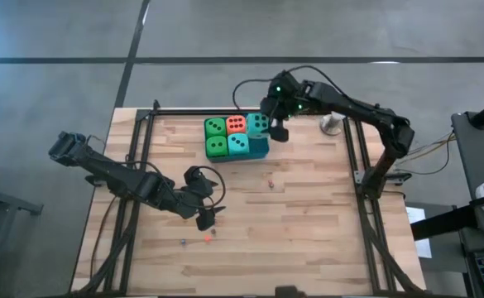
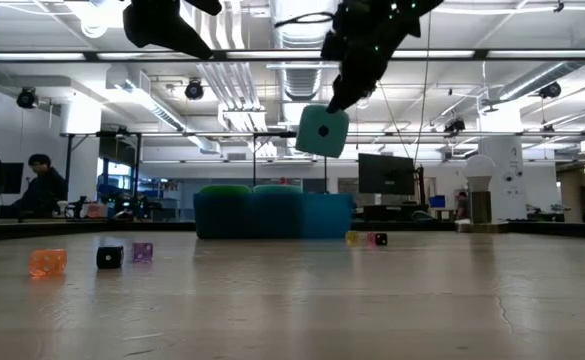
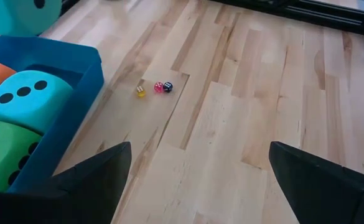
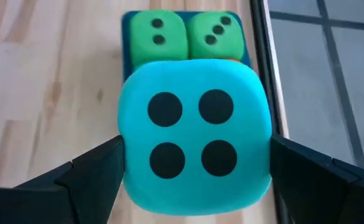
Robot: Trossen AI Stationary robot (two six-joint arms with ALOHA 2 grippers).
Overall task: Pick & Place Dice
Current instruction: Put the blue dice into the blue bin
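A blue tray (image 1: 260,149) near the table's far edge holds two green dice (image 1: 215,127) (image 1: 217,146), an orange-red die (image 1: 236,124) and a teal die (image 1: 238,144). My right gripper (image 1: 273,124) is shut on the second teal die (image 4: 194,155) over the tray's right end. The low view shows this die (image 2: 322,130) well above the tray (image 2: 272,215). My left gripper (image 1: 206,219) waits open above the table's near middle, touching nothing. Its wrist view shows the tray (image 3: 82,56) off to one side. My right gripper pinches the teal die by two opposite sides (image 4: 129,155) between its two fingers (image 4: 94,171), with the four-pip face toward the wrist camera. The fingers come from above, slanting down. The die hangs lifted clear, slightly tilted, above the tray.
A small white ball on a metal stand (image 1: 333,124) sits right of the tray. Tiny dice lie on the wood (image 1: 269,179) (image 1: 207,238) (image 2: 47,262). Black frame rails run along the table's left and right sides. A person (image 2: 37,185) sits far behind.
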